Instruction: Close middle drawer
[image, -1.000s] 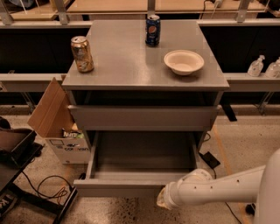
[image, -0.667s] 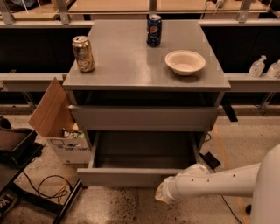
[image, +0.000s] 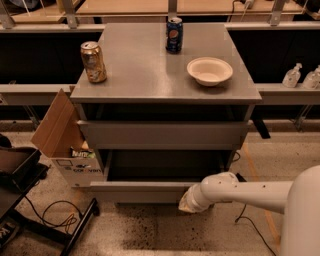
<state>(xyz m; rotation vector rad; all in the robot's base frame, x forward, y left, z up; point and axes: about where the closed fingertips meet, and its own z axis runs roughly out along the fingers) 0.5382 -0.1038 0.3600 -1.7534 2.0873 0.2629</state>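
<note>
- Middle drawer (image: 135, 191) is low on the grey cabinet (image: 150, 80). It is open and sticks out toward us. Its flat grey front is the nearest part, and you can see into the dark tray behind it.
- Right at the drawer's front, on its right end, is the gripper (image: 188, 203). It sits at the tip of a fat white arm (image: 250, 192) that comes in from the right. It looks like it touches the front. The gripper is closed, but I cannot tell if it holds anything.
- Down on the speckled floor (image: 165, 230), on the left, a black cable (image: 52, 215) lies in loops.
- Just left of the cabinet is a cardboard box (image: 60, 127) with its flap up.
- Above the open drawer is the top drawer (image: 160, 134). It is pushed in more than the one below.
- On the cabinet's flat top stand three things, well apart. A gold can (image: 93, 61) is on the left. A white bowl (image: 209, 71) is on the right. A blue can (image: 174, 35) is at the back, near the middle. Both cans stand up straight.
- Farther back on the right, small clear bottles (image: 292, 76) stand on a low ledge.
</note>
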